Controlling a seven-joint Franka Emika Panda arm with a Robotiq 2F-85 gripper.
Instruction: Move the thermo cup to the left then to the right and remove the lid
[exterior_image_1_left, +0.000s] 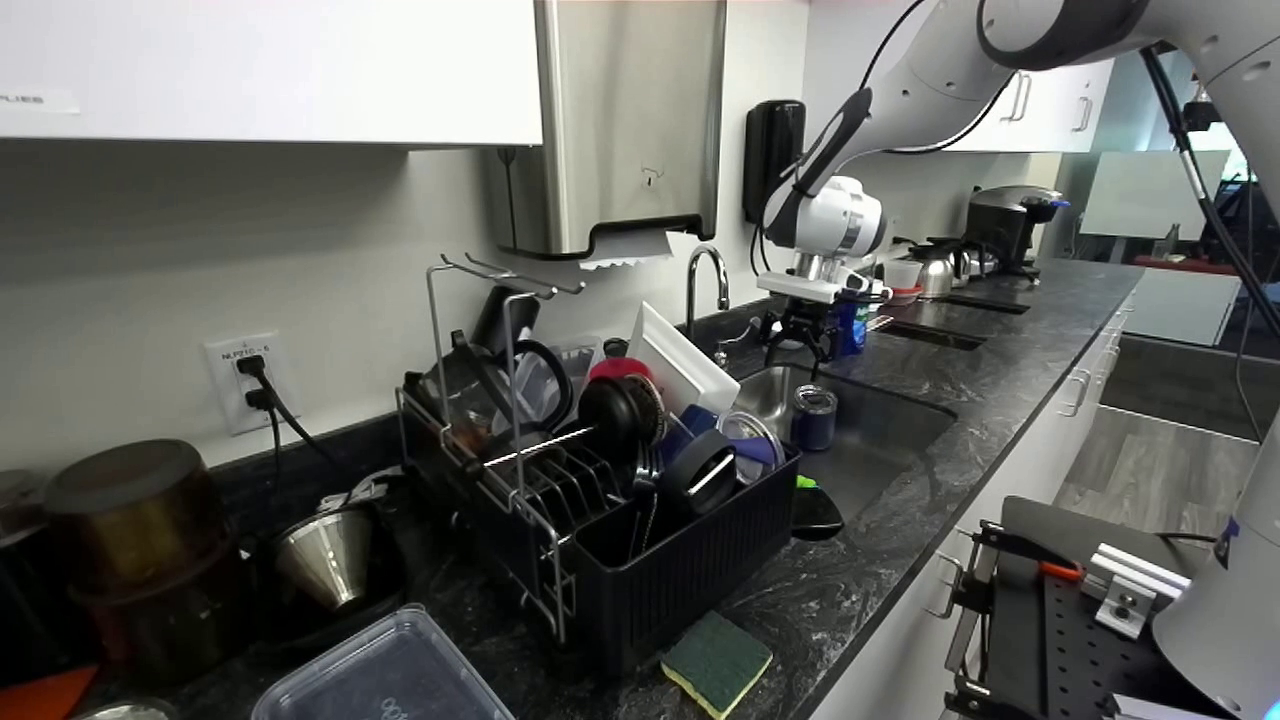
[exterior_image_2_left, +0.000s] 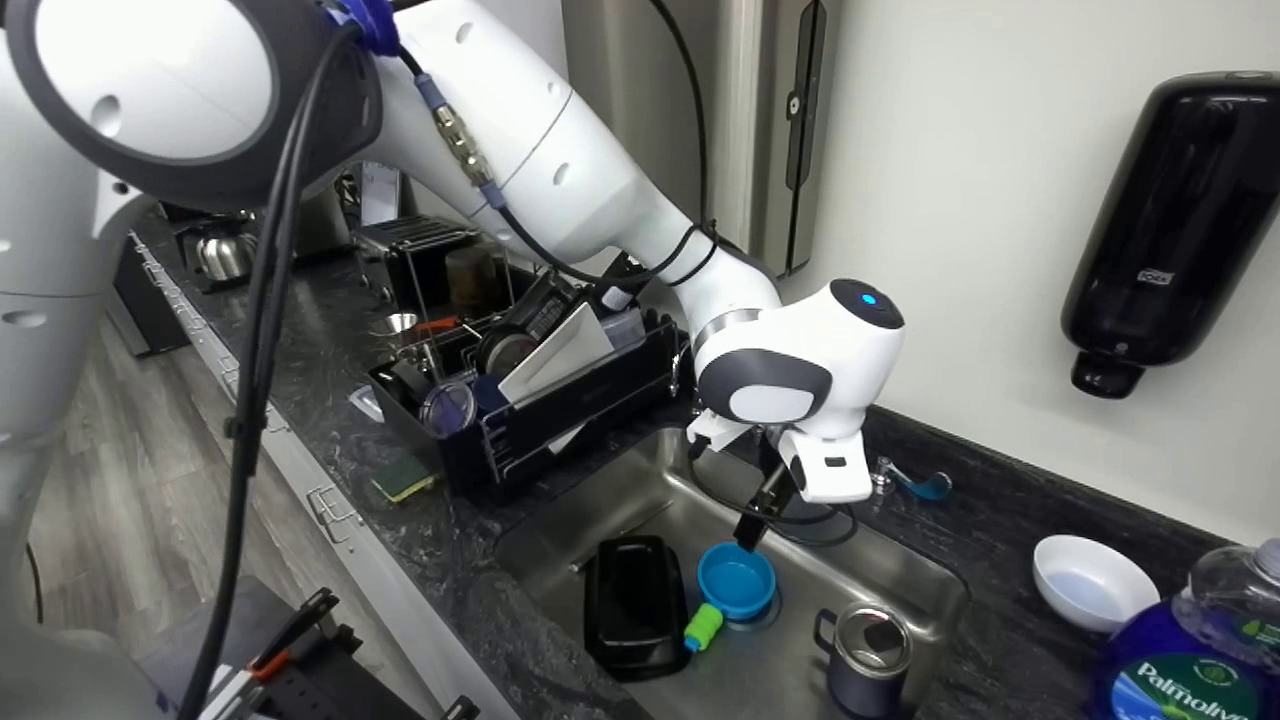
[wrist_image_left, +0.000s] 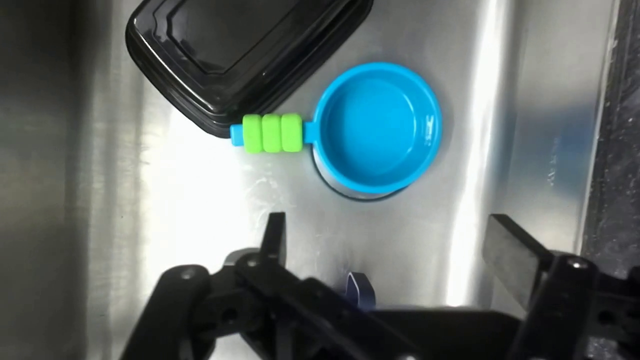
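The thermo cup (exterior_image_2_left: 866, 680), dark navy with a side handle, stands upright in the sink. Its see-through lid (exterior_image_2_left: 880, 632) sits on top. In an exterior view the same thermo cup (exterior_image_1_left: 813, 425) shows beyond the dish rack. Only the cup's handle (wrist_image_left: 362, 290) appears in the wrist view; the gripper's body hides the rest. My gripper (wrist_image_left: 390, 235) is open, its fingers wide apart and nothing between them. In an exterior view the gripper (exterior_image_1_left: 793, 360) hangs over the sink, higher than the cup and apart from it.
A blue cup with a green handle (wrist_image_left: 377, 127) and a black container (wrist_image_left: 240, 55) lie in the sink (exterior_image_2_left: 780, 680). The loaded black dish rack (exterior_image_1_left: 680, 580) stands beside it. A white bowl (exterior_image_2_left: 1092, 582) and a soap bottle (exterior_image_2_left: 1190, 650) sit on the counter; a faucet (exterior_image_1_left: 708, 270) rises behind.
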